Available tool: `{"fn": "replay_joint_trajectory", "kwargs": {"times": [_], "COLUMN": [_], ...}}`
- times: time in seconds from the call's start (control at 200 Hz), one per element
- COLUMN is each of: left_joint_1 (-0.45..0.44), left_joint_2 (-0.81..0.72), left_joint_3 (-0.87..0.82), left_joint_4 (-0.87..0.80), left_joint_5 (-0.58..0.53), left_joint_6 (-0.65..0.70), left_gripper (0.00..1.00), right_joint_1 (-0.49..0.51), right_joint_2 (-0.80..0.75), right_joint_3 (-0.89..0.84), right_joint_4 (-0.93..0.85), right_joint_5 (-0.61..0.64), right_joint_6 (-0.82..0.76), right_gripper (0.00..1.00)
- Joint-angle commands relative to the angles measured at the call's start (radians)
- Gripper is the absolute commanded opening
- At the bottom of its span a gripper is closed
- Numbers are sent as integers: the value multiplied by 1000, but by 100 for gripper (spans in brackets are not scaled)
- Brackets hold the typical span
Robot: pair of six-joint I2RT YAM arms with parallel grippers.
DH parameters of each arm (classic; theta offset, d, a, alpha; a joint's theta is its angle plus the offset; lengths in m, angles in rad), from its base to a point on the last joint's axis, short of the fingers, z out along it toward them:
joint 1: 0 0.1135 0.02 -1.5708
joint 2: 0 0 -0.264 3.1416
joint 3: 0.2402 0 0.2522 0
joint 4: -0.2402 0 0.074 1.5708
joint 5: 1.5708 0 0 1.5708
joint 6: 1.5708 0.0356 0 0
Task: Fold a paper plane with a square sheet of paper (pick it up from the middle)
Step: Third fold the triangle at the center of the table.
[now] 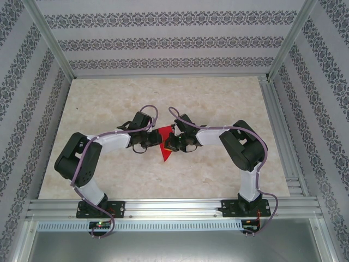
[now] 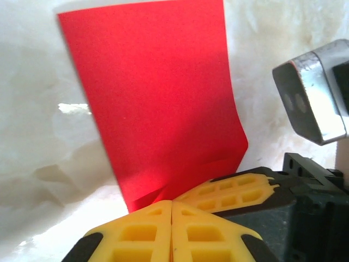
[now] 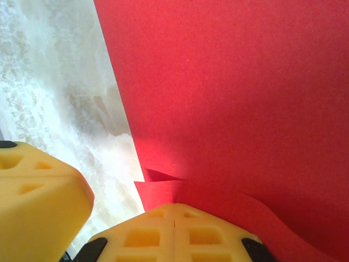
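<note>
From above, the paper plane sits mid-bench, between the two arms. It reads as a narrow red triangle with its point towards the near edge and its wider end towards the far side. The left claw meets it from the left and the right claw from the right, both close against the paper. The marbled bench lies bare around them. Judging by that pointed outline, the main folds look made. Whether the wings are fully creased, or the dart only needs lifting, cannot be told from this height.

From the left wrist, the left claw has its yellow pads pressed together with no gap, and the near edge of the paper plane runs into their tips. I judge it to be pinching that edge. The sheet rises as a broad, slightly bowed red panel, with a thin pale strip at its far edge. One finger of the right claw lies just beside it on the right, under a shiny metal housing.

From the right wrist, the right claw is likewise closed, pads meeting. A small red flap curls over their tips while the paper plane spreads beyond. It appears to grip the paper too. A finger of the left claw sits near left.
</note>
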Motion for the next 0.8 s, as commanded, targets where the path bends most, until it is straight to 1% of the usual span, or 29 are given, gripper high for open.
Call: {"fn": "replay_joint_trajectory", "kwargs": {"times": [0.0,0.2,0.41,0.52,0.799], "left_joint_1": [-23,-32,-32,-33,-32], "left_joint_2": [21,72,107,101,59], "left_joint_3": [-12,7,14,7,-26], "left_joint_4": [50,29,9,1,20], "left_joint_5": [58,45,19,-5,-12], "left_joint_6": [-14,-12,-11,-16,-46], "left_gripper": [7,3,1,0,0], "right_joint_1": [-1,0,1,-2,-5], "right_joint_2": [42,42,36,30,33], "right_joint_3": [-7,-8,-17,-23,-32], "right_joint_4": [-56,-55,-45,-34,-23], "right_joint_5": [43,41,40,39,38], "right_joint_6": [-22,-21,-15,-9,2], "right_gripper": [0,0,0,0,0]}}
